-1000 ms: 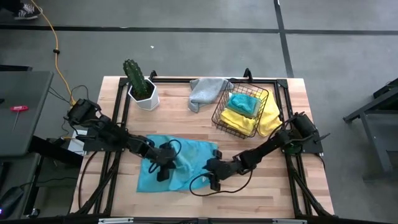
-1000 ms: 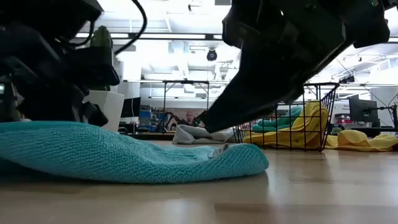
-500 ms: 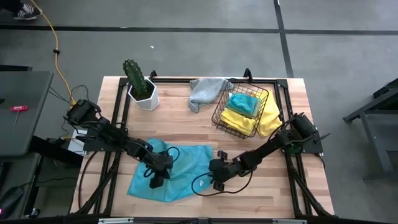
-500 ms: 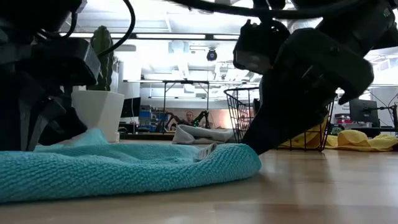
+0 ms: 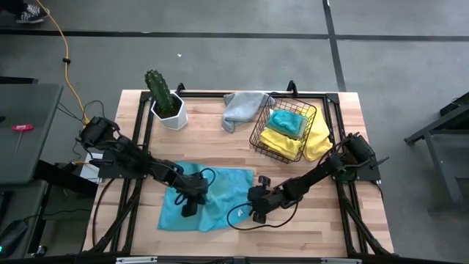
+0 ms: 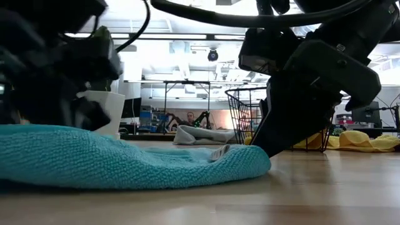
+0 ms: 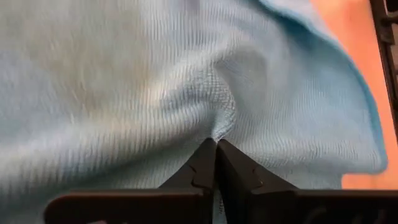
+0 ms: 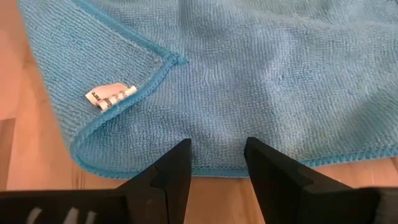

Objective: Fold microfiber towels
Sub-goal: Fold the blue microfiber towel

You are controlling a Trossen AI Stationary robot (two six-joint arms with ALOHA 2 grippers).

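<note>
Teal towel (image 5: 212,196) lies rumpled, pinched by the left tool (image 7: 216,144); right tool (image 8: 216,163) spread at its edge.

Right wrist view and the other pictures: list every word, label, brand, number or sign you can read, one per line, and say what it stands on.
No text can be read in any view.
White care tag on the corner of the teal towel: dark printed marks, too small and blurred to read.
Monitor in the room behind: nothing legible.
</note>
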